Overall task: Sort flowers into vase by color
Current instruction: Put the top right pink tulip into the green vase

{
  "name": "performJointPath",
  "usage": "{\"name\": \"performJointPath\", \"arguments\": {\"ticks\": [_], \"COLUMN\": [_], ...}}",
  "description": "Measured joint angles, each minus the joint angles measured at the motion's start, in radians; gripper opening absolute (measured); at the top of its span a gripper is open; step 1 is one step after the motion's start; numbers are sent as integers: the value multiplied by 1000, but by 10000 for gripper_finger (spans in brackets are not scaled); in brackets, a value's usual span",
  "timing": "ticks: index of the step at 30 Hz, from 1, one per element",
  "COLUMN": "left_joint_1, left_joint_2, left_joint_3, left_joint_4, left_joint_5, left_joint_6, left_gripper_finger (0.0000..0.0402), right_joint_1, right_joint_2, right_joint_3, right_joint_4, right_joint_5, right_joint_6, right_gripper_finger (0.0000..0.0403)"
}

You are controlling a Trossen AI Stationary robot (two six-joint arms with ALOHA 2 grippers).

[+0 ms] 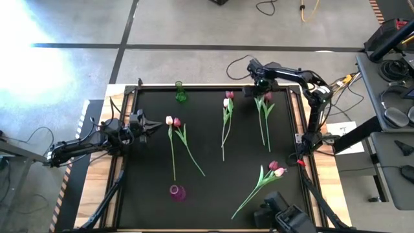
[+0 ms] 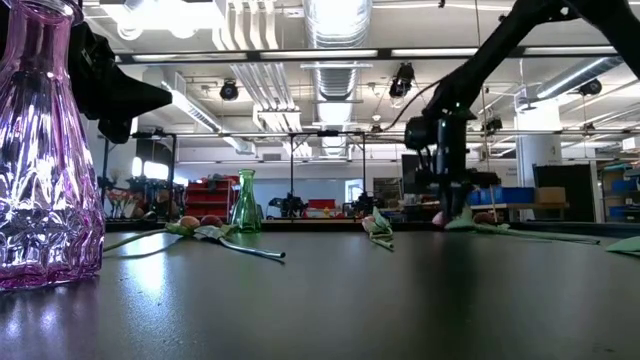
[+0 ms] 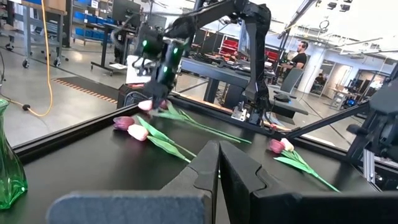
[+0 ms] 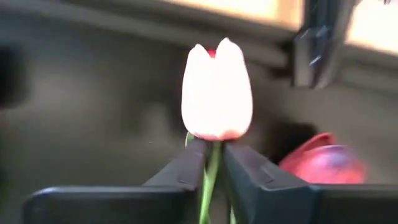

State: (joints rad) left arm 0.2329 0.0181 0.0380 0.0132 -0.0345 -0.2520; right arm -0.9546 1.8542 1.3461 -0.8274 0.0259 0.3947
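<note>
My right gripper (image 1: 261,89) stands at the table's far right, pointing down, shut on a pale tulip (image 4: 217,90). That tulip's dark red partner (image 4: 323,165) lies on the mat beside it. Three more pairs of tulips lie flat: one by the left gripper (image 1: 173,122), one at far centre (image 1: 228,100), one at near right (image 1: 277,168). A green vase (image 1: 180,92) stands at the far edge and a purple vase (image 1: 177,192) near the front. My left gripper (image 1: 157,125) waits shut at the left, level, pointing toward the table's right. My right gripper pinches the pale tulip's green stem (image 4: 211,158) just below the head, between its two fingers (image 4: 186,168). It comes from above, pointing down. The head (image 3: 146,106) sits close above the mat, and the stem and leaves (image 3: 199,124) trail away low along the table.
A raised black frame (image 1: 213,86) borders the mat. The right arm's base (image 1: 309,139) stands at the right edge, and a dark camera mount (image 1: 278,210) sits at the near right. Bare mat lies in the middle, between the flower pairs.
</note>
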Motion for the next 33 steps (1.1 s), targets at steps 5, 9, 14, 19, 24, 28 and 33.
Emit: {"name": "performJointPath", "arguments": {"ticks": [5, 9, 14, 19, 24, 28, 33], "left_joint_1": [0, 0, 0, 0, 0, 0, 0], "left_joint_2": [0, 0, 0, 0, 0, 0, 0], "left_joint_3": [0, 0, 0, 0, 0, 0, 0], "left_joint_4": [1, 0, 0, 0, 0, 0, 0], "left_joint_5": [0, 0, 0, 0, 0, 0, 0], "left_joint_6": [0, 0, 0, 0, 0, 0, 0], "left_gripper_finger": [0, 0, 0, 0, 0, 0, 0], "right_joint_1": [1, 5, 73, 209, 319, 344, 369], "right_joint_2": [-73, -178, -340, -440, -420, -328, -159], "right_joint_3": [39, 76, 87, 82, 82, 99, 221], "right_joint_4": [4, 33, 200, 560, 975, 1209, 1314], "right_joint_5": [-18, -68, -120, -122, -145, -182, -193], "right_joint_6": [-37, -42, -17, -2, -4, -2, -23], "right_gripper_finger": [14, 14, 13, 13, 13, 13, 13]}}
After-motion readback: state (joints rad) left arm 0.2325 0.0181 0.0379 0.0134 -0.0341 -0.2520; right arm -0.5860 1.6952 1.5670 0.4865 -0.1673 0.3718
